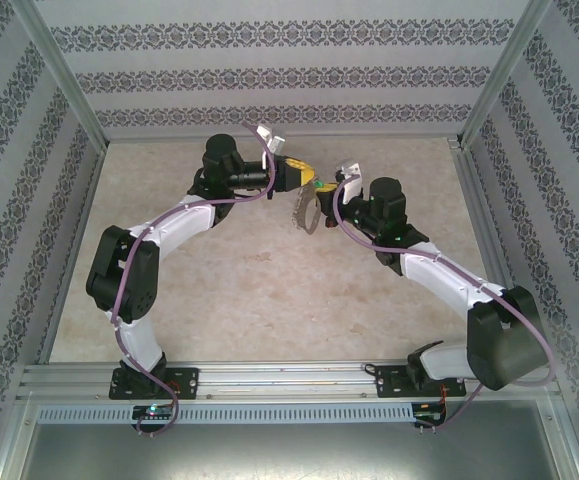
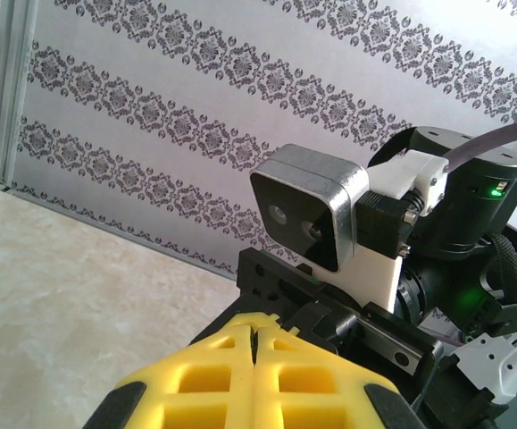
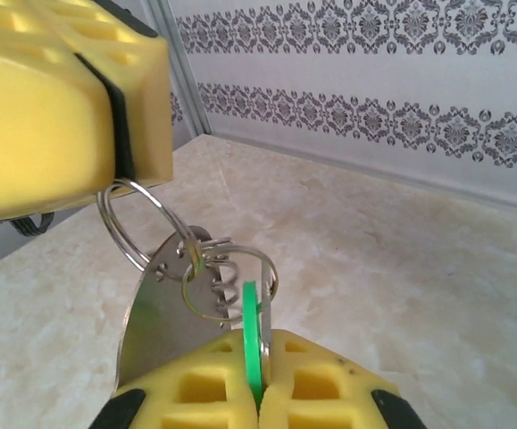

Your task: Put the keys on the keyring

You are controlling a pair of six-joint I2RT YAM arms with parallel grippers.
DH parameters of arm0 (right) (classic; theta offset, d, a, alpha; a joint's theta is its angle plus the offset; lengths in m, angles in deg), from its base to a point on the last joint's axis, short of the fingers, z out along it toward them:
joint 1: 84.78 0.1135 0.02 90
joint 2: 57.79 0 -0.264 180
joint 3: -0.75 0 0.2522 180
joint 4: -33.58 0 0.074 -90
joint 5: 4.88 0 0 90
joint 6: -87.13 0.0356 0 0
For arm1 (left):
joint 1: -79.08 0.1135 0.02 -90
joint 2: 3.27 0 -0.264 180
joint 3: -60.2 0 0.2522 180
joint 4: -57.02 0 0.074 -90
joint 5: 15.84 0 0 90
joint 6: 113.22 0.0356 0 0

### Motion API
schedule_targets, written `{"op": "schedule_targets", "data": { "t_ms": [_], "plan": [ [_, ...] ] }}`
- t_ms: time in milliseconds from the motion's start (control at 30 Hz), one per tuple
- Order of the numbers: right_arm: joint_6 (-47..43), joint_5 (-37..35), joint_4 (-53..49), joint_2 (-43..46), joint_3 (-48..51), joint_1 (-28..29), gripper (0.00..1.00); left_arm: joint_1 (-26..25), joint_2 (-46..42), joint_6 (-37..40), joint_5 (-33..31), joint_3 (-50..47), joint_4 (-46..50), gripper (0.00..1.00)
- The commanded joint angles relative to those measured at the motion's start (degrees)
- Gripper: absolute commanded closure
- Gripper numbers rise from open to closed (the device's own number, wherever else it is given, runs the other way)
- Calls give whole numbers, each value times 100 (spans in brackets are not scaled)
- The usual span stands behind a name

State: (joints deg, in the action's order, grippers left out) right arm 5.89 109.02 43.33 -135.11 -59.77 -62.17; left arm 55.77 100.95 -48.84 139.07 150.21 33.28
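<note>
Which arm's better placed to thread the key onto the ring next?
Right, probably. The right tool is shut on the green key, close beside the keyring. The left tool is shut on that keyring's top loop, dangling it, so it suits holding.

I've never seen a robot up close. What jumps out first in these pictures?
The left gripper and right gripper, both padded bright yellow, meet above the table. In the right wrist view, the left one pinches the keyring, dangling a silver tag and small rings, while the right one clamps the green key.
</note>
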Motion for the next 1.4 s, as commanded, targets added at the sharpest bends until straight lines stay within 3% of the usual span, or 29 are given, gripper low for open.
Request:
{"op": "schedule_targets", "data": {
  "t_ms": [0,567,733,1000,1367],
  "plan": [
    [-80,96,-40,192,-86,-60,100,-77,-217,203,123,144,41,100],
    [-538,229,-969,406,-409,-180,100,-73,-227,405,93,167,292,100],
    [-455,216,-1042,227,-590,-210,100,-69,-399,442,-329,-33,225,100],
    [-168,282,-919,-754,-1300,-256,100,262,-862,357,-1652,-537,298,84],
    [564,565,-645,-2849,-3059,-349,100,551,-1324,522,-1986,-902,691,76]
  ]
}}
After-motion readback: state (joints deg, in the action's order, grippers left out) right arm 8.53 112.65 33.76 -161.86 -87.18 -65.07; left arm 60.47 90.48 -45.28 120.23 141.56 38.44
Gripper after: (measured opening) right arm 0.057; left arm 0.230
